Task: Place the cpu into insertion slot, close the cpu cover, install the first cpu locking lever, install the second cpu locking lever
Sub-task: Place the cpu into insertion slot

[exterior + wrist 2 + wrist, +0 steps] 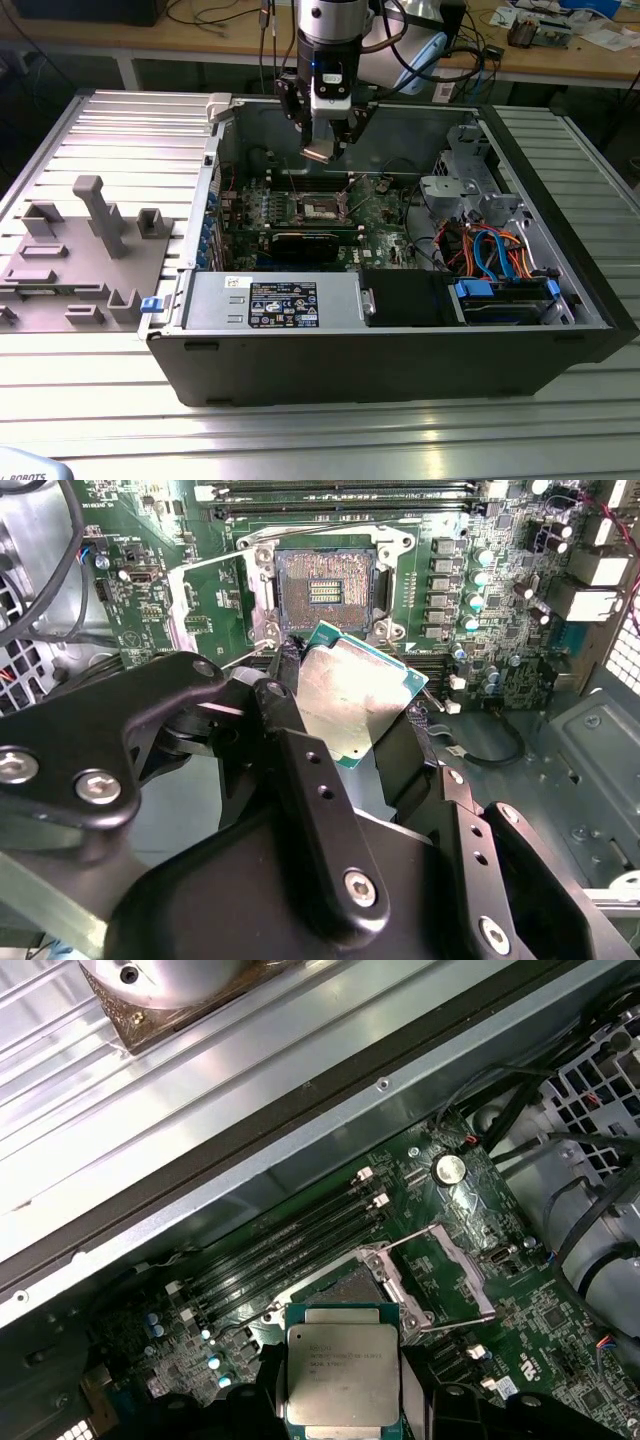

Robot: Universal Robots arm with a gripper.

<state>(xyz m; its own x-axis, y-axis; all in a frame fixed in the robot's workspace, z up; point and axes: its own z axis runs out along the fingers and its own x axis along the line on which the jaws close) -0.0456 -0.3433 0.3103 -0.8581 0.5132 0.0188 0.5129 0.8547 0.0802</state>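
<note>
cpu (355, 695): flat square, dull silver top, green edge, tilted | position: in the air above the open insertion slot (327, 590), not touching it | gripper (325, 142): fingers clamped on the cpu's edges, arm reaching down into the case (350, 345) | cpu cover (208, 605): swung open beside the insertion slot | obscured: in the first wrist view the cpu hides the insertion slot's near edge

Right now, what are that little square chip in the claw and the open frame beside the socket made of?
The chip: top looks like dull grey metal, scuffed and faintly shiny; its thin green rim is likely circuit-board laminate. The frame: thin silvery sheet metal, probably steel, judging by its bright glint.
</note>
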